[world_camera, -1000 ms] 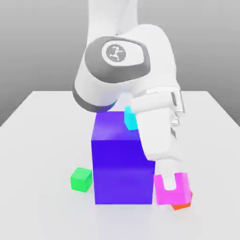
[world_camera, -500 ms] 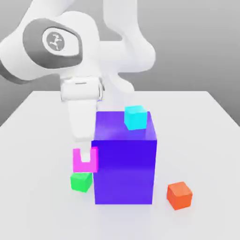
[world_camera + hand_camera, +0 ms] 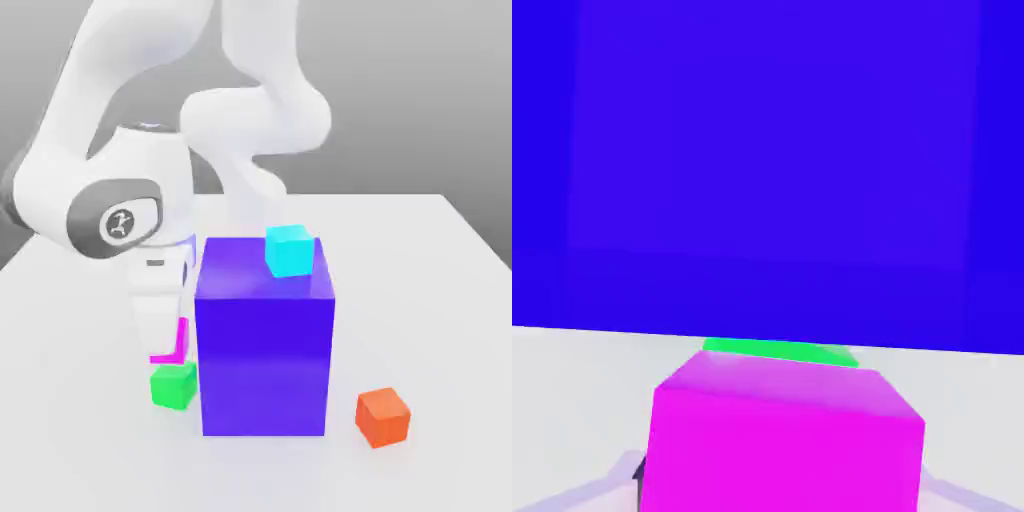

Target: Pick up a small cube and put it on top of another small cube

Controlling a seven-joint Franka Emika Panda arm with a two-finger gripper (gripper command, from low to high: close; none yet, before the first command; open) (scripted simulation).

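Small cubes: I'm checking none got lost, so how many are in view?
4: magenta cube in the gripper, above the green cube; cyan cube atop the big blue block; orange-red cube on the table.

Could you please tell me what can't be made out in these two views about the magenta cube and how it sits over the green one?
- Magenta cube: exterior view, mostly hidden by the hand.
- Green cube: hand view, a sliver past the magenta cube.
- Contact between the cubes: cannot tell.
- Gripper fingers: exterior view, hidden.

Simulated tabletop (image 3: 450, 300): flat render, grey backdrop.
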